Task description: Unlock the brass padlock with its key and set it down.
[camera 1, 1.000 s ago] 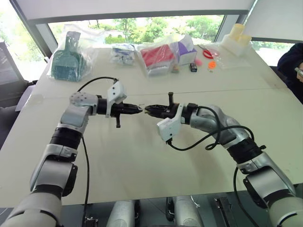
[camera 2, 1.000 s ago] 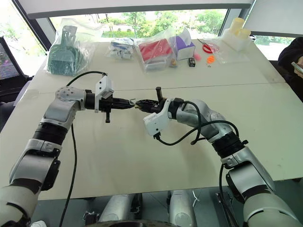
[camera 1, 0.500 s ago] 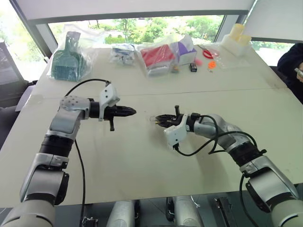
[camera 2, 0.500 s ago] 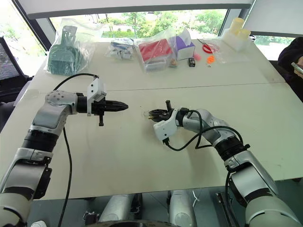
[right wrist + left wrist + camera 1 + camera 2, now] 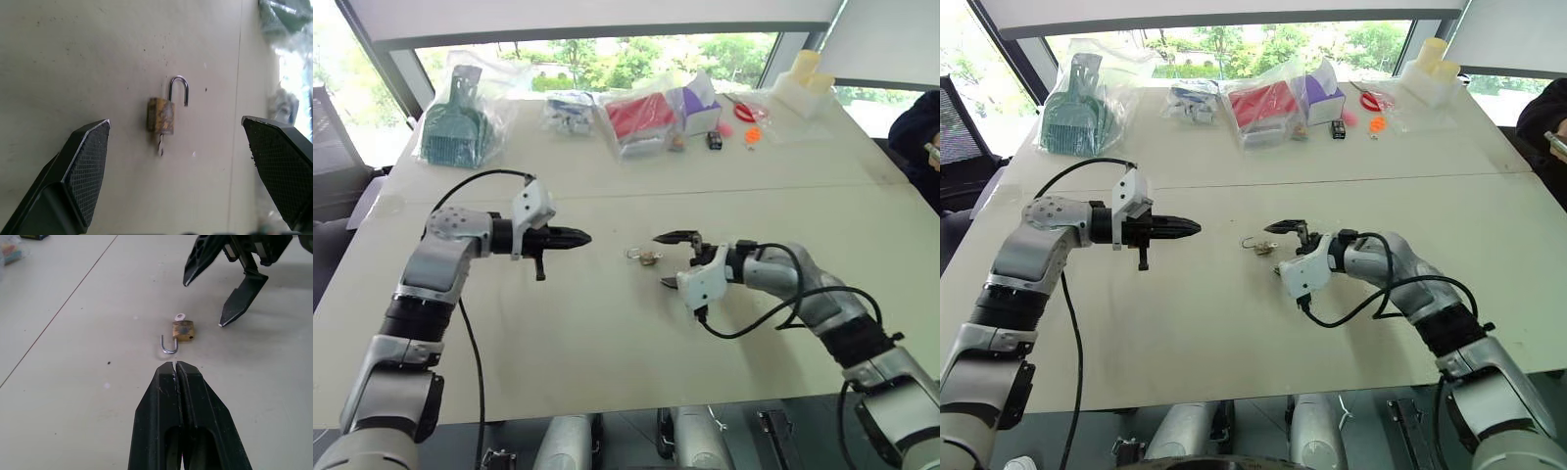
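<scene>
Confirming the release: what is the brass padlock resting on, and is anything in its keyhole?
The brass padlock lies on bare table, shackle sprung open. The key sticks from its body; the blade is hidden inside.

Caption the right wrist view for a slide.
Small brass padlock lying on the pale table, silvery shackle swung open, thin key in it, between open jaws.

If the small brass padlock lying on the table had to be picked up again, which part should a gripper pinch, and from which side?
Probably the small brass padlock by its squat yellowish body, fingers closing from above across its two narrow sides. It lies flat on the pale table, its thin silvery shackle swung open at one end and the small metal key protruding from the other, so both ends are obstructed and only the flanks are free.
</scene>
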You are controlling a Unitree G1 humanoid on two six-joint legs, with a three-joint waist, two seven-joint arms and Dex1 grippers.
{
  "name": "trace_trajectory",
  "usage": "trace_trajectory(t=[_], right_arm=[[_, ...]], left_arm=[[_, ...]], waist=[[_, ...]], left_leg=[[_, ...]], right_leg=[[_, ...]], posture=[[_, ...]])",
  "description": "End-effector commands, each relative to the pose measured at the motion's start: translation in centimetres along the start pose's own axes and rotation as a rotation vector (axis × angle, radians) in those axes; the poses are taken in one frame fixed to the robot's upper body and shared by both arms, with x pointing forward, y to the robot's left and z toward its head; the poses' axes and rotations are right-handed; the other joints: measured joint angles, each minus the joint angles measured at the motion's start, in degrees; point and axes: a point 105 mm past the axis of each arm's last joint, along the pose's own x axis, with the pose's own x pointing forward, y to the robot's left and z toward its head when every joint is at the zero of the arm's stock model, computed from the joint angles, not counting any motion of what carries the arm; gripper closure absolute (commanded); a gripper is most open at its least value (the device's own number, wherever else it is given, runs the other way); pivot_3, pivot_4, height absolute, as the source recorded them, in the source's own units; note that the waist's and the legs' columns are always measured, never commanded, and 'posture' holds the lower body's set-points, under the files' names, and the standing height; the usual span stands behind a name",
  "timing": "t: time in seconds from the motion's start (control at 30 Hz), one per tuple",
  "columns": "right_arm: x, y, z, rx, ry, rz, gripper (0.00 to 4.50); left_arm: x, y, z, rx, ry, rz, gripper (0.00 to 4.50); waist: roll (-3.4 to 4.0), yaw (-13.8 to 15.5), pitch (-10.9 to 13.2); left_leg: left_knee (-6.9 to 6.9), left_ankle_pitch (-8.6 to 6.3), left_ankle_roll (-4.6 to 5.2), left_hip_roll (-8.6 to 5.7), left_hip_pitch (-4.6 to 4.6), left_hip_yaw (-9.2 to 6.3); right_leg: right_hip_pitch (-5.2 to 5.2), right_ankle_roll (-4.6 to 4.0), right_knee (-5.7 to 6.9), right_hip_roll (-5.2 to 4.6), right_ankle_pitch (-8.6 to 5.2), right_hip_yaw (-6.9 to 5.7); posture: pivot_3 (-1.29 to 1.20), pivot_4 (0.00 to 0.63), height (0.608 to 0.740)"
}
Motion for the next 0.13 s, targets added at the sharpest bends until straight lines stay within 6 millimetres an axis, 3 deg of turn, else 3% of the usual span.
trace_trajectory(t=[0.03,0.13], right_arm=[[-2.2,-3.0,0.8,0.347,-0.044,-0.109,0.07],[-3.6,-3.0,1.1,0.606,-0.05,-0.069,0.07]], left_arm=[[-0.8,-0.3,0.8,0.027,-0.019,0.008,4.5],[-1.0,-0.5,0.8,0.008,-0.022,0.012,4.5]], waist=[[0.0,0.0,0.0],[0.0,0.0,0.0]], left_leg=[[0.0,0.0,0.0,0.02,0.01,-0.01],[0.0,0.0,0.0,0.04,0.03,-0.02]], right_leg=[[0.0,0.0,0.01,0.0,0.0,0.0],[0.01,-0.01,0.03,-0.01,0.01,0.0]], posture=[[0.0,0.15,0.74],[0.0,0.15,0.74]])
